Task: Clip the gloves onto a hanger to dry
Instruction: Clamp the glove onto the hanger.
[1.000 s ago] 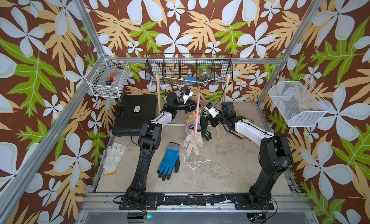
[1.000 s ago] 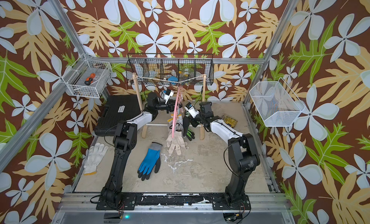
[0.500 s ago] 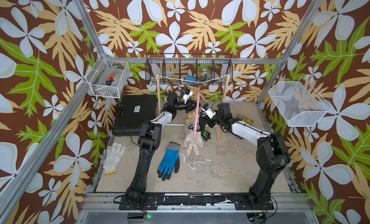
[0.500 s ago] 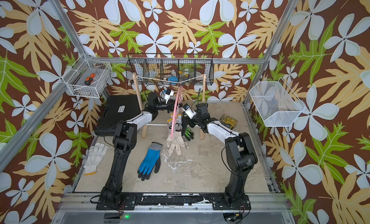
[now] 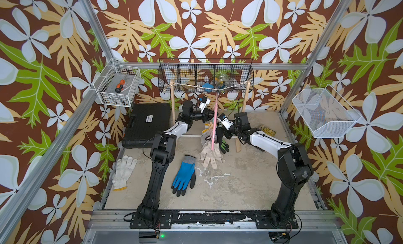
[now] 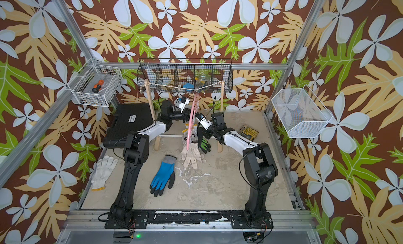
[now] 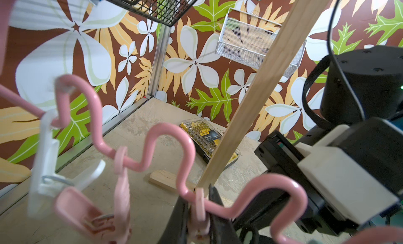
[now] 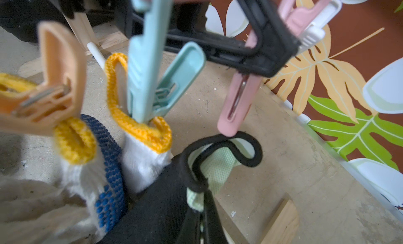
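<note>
Hanger: pink hanger (image 5: 214, 120) hangs from the string of the wooden rack (image 5: 246, 94) at the back of the counter (image 5: 250, 188), edge-on in both top views.
Left gripper: left gripper (image 7: 197, 219) is clamped on the upper end of the pink clip (image 8: 238, 101).
Right gripper: right gripper (image 8: 201, 219) is pinched shut on the green-and-black glove (image 8: 218, 164) and holds its cuff up under the hanger.
Key relation: the pink clip's long axis points down, with its tip just above the black cuff edge, touching or nearly so. The cuff lies below the clip and the right arm is nearer to it.
Clip mouth: seen edge-on, so I cannot tell how wide it is.
Next move, my read: lift the cuff along the clip's axis into the mouth, then let the left gripper ease off.
Already hung: yellow-cuffed knit gloves are in the teal clip (image 8: 144, 79) and the orange clip (image 8: 54, 90).
Still on the counter: blue glove (image 5: 184, 177) and white glove (image 5: 122, 171), both well apart from the hanger.
</note>
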Controlling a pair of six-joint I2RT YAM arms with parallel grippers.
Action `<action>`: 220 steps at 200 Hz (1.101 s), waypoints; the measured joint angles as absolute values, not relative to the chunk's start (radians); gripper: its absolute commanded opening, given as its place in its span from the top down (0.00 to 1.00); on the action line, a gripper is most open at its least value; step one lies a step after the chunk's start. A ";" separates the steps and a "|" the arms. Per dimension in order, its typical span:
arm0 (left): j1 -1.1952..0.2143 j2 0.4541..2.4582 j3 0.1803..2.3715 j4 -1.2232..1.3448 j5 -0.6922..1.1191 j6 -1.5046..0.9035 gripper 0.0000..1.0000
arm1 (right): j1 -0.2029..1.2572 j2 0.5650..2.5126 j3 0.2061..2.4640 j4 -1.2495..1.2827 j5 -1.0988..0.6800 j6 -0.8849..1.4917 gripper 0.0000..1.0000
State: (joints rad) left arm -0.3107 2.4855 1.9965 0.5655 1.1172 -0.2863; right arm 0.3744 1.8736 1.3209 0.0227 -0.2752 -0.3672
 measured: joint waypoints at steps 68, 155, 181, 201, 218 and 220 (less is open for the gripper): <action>-0.312 2.484 2.010 0.503 1.101 -0.243 0.98 | 0.396 1.872 1.308 0.052 -0.226 -0.368 1.00; -0.316 2.480 2.013 0.482 1.101 -0.234 0.98 | 0.420 1.885 1.296 0.105 -0.121 -0.382 1.00; -0.317 2.480 2.014 0.474 1.101 -0.234 0.98 | 0.421 1.893 1.294 0.113 -0.101 -0.393 1.00; -0.318 2.480 2.016 0.466 1.101 -0.234 0.98 | 0.421 1.892 1.281 0.134 -0.078 -0.393 1.00; -0.319 2.480 2.025 0.445 1.100 -0.227 0.98 | 0.424 1.884 1.267 0.147 -0.071 -0.393 1.00; -0.319 2.480 2.025 0.444 1.100 -0.226 0.98 | 0.424 1.882 1.265 0.150 -0.070 -0.393 1.00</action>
State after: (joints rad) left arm -0.3191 2.4798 2.0254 0.4442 1.1004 -0.2264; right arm 0.4240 1.8820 1.2648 0.1497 -0.0696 -0.3927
